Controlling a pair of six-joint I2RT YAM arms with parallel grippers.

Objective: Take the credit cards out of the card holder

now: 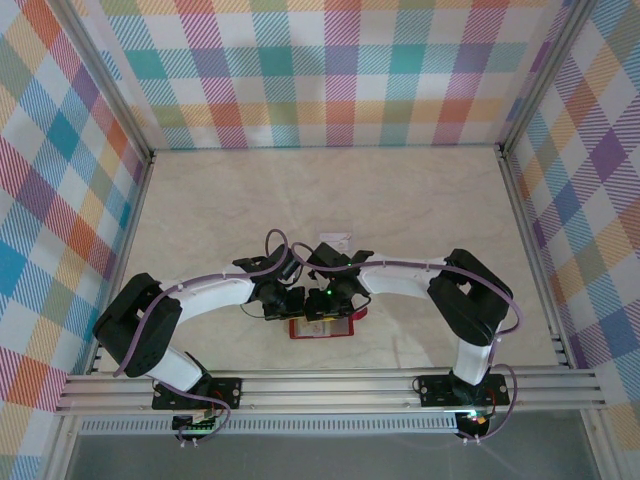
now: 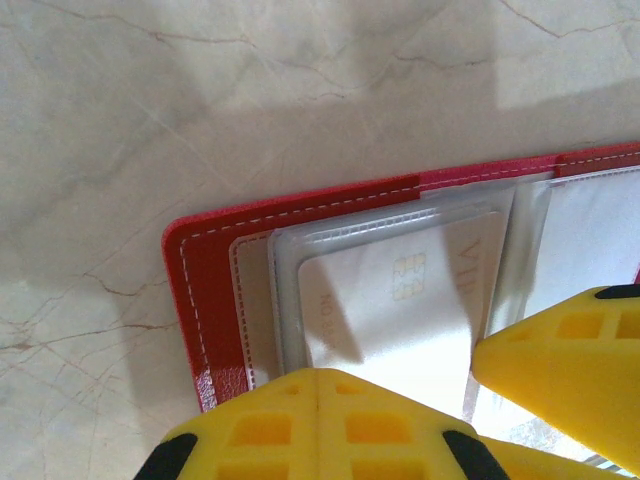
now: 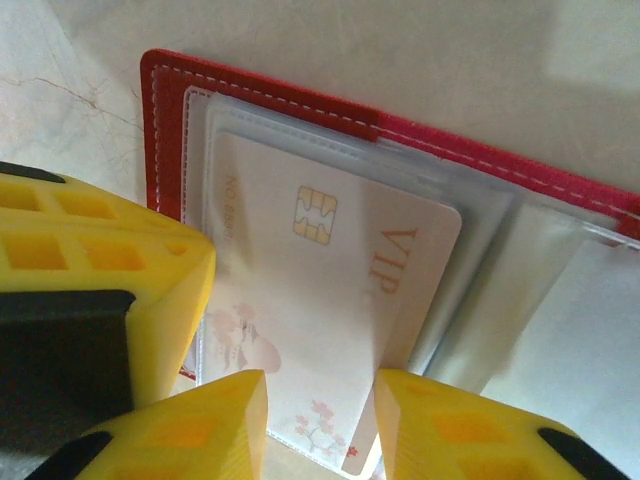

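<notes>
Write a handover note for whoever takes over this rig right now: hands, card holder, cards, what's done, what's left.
Left hand: shut, tips on the open card holder, which lies near the front edge of the table.
Right hand: open, fingers straddling the VIP card at its near edge, not clamped.
Done: holder lies open. A small pale piece lies farther back, too small to identify.
Left: grip that card, slide it from its clear pocket, then check the other pockets.
</notes>
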